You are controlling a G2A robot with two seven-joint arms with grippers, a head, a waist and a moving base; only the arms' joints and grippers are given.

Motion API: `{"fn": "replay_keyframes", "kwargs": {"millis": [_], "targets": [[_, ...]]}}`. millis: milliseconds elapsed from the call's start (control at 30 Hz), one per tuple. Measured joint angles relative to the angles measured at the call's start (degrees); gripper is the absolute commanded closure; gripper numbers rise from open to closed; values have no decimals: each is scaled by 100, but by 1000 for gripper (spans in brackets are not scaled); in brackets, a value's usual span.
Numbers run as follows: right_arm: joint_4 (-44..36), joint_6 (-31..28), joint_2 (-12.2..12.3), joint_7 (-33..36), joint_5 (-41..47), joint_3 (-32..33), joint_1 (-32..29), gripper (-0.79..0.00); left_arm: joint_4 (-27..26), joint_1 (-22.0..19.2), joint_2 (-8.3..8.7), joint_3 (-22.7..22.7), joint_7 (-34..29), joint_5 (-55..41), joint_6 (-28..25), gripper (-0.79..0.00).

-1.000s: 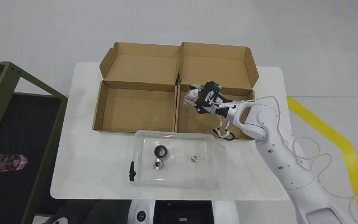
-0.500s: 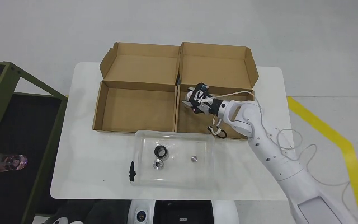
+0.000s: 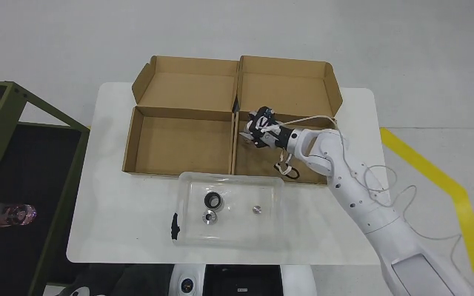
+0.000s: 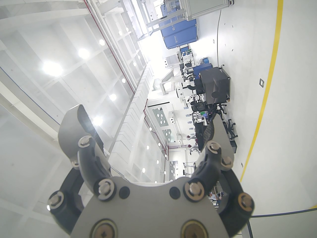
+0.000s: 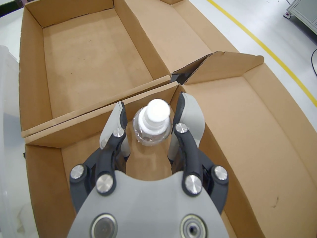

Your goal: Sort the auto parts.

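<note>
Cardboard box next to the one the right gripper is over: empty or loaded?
Empty. The open brown cardboard box has a bare floor in both the top and right wrist views, with no parts in it.

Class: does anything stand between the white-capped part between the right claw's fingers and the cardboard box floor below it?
Nothing visible does. The right claw has let go of the white-capped part in a corner of the right cardboard box, whose floor there is bare.

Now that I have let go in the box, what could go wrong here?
1. The right pincer has let go of the white-capped part in the right box, close to the wall it shares with the left box. Knocked by the fingers, it might tip against that wall.
2. Its clear body looks round, so it may roll if knocked over.
</note>
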Motion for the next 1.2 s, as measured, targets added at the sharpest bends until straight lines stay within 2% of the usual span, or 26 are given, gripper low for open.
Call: {"fn": "replay_keyframes", "kwargs": {"millis": [167, 233, 267, 733, 900, 1200], "targets": [[-394, -91, 69, 36, -110, 235, -100, -653, 0, 0, 0, 0, 0, 0, 0, -785], [-641, -144, 107, 91, -138, 362, -175, -770, 0, 0, 0, 0, 0, 0, 0, -785], [-757, -166, 126, 128, -151, 421, -213, -785, 0, 0, 0, 0, 0, 0, 0, -785], [-2717, -720, 384, 1353, 284, 1148, -1137, -785, 0, 0, 0, 0, 0, 0, 0, -785], [-3191, -845, 450, 1810, 560, 1260, -1480, -785, 0, 0, 0, 0, 0, 0, 0, -785], [-4003, -1439, 611, 2696, 743, 1403, -2024, -785, 0, 0, 0, 0, 0, 0, 0, -785]]}}
